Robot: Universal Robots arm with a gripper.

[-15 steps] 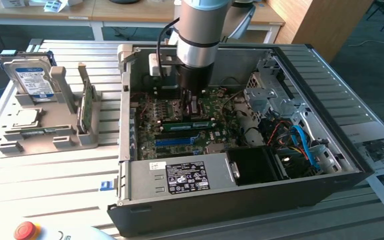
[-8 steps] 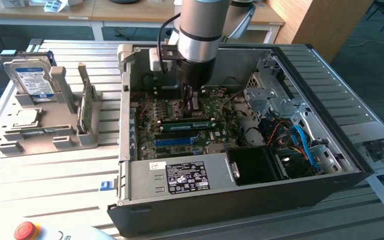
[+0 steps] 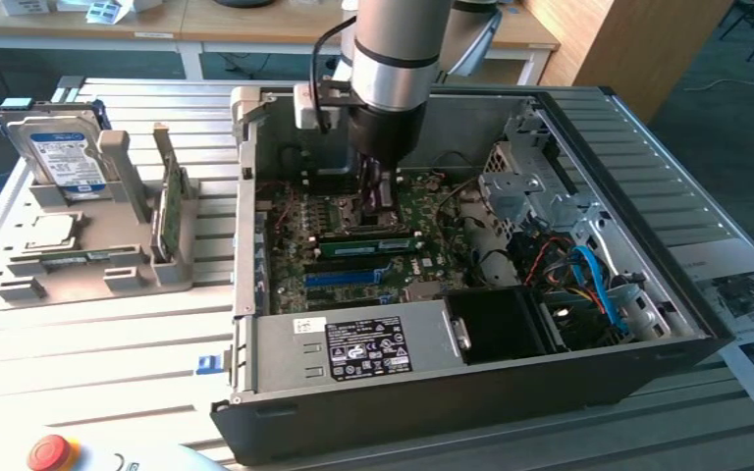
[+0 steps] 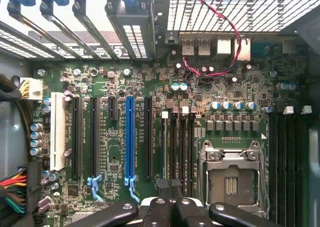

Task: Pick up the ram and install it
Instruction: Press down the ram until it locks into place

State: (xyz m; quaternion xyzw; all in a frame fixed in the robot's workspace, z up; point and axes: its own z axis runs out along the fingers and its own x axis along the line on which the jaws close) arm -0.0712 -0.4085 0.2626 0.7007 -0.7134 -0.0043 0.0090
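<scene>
A green ram stick (image 3: 366,241) stands on edge in a motherboard slot inside the open computer case (image 3: 691,324). My gripper (image 3: 380,199) hangs just above it, shut, with nothing visible between its fingers. In the wrist view the black fingers (image 4: 156,209) come together over the row of dark memory slots (image 4: 178,152) beside the CPU socket (image 4: 231,179). A second green stick (image 3: 166,201) stands upright in the grey holder (image 3: 89,265) at the exterior view's left.
A silver hard drive with a blue label (image 3: 60,152) stands in the same holder. The case walls, the power supply (image 3: 357,348) and a drive cage (image 3: 534,186) close in around the board. A long blue slot (image 4: 130,137) lies beside the memory slots. A red button (image 3: 52,452) sits at the front.
</scene>
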